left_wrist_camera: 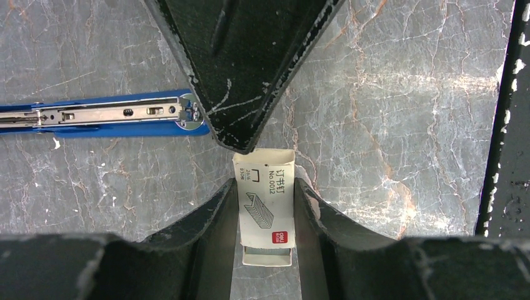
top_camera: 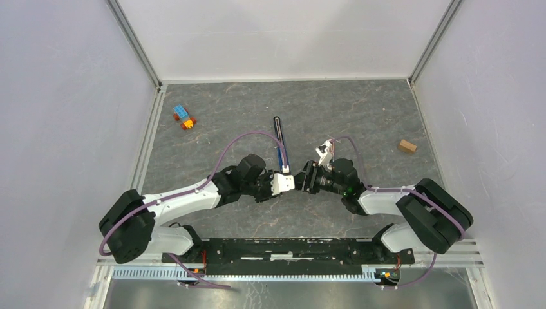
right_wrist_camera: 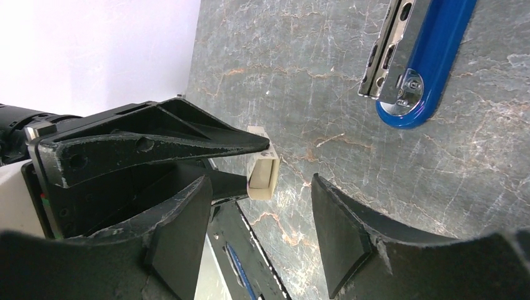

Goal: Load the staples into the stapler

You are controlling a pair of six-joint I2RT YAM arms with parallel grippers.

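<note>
Pinched in the left tool [left_wrist_camera: 265, 187]: one small white staple box [left_wrist_camera: 265, 209], gripped across its narrow sides, inner tray poking out at the wrist-side end. Held off the counter [left_wrist_camera: 406, 125], near the blue end of the stapler [left_wrist_camera: 112, 115]. Staples themselves not visible; presumably inside the box. Right tool [right_wrist_camera: 259, 178] spread wide and empty, facing the free end of the box, one finger tip close against it; touching or not, cannot tell.

Stapler flat on the counter, opened out straight, bare metal magazine channel facing up, blue arm toward the tools, black part farther away.

Handling, as a judgement: box very light, thin card, easy to crush, so squeeze gently on the sleeve's sides. Staple strip likely stiff lengthwise yet brittle, prone to snapping apart, and slick; best taken by its long edges and kept level. Stapler rigid but light enough to skid when pushed; worth steadying at the blue arm.

Count: one stapler, one staple box, two tools, one cluster of toy bricks [top_camera: 183, 117], one small brown block [top_camera: 406, 146].
</note>
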